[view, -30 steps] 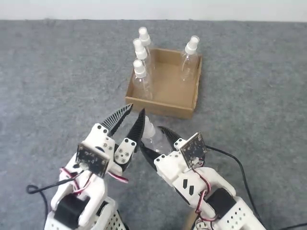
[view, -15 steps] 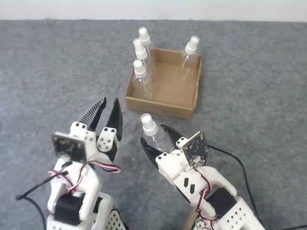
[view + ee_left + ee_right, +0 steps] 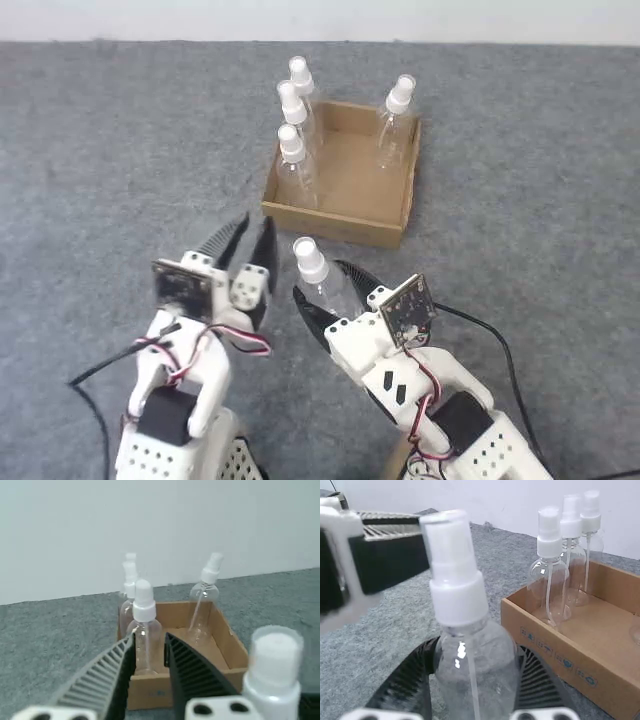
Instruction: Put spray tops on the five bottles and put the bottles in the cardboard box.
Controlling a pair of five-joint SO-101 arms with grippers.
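A clear bottle (image 3: 325, 290) with a white spray top (image 3: 308, 258) stands upright in my right gripper (image 3: 322, 283), which is shut on its body, just in front of the cardboard box (image 3: 335, 228). In the right wrist view the black fingers (image 3: 407, 682) hug the bottle (image 3: 475, 665) below its top (image 3: 455, 565). My left gripper (image 3: 247, 242) is open and holds nothing, a little left of that spray top. The left wrist view has the capped bottle (image 3: 274, 672) beside its fingers (image 3: 115, 665). Several capped bottles (image 3: 297, 165) stand in the box.
Grey carpet covers the table (image 3: 120, 150), with open room left and right of the box. The box's middle floor (image 3: 350, 185) is bare between the bottles by its left wall and one bottle (image 3: 396, 125) at its far right corner. A white wall (image 3: 160, 520) lies behind.
My left gripper came off the held bottle's spray top, swung away to the left, then drifted back a little towards it. The right gripper and bottle stayed put.
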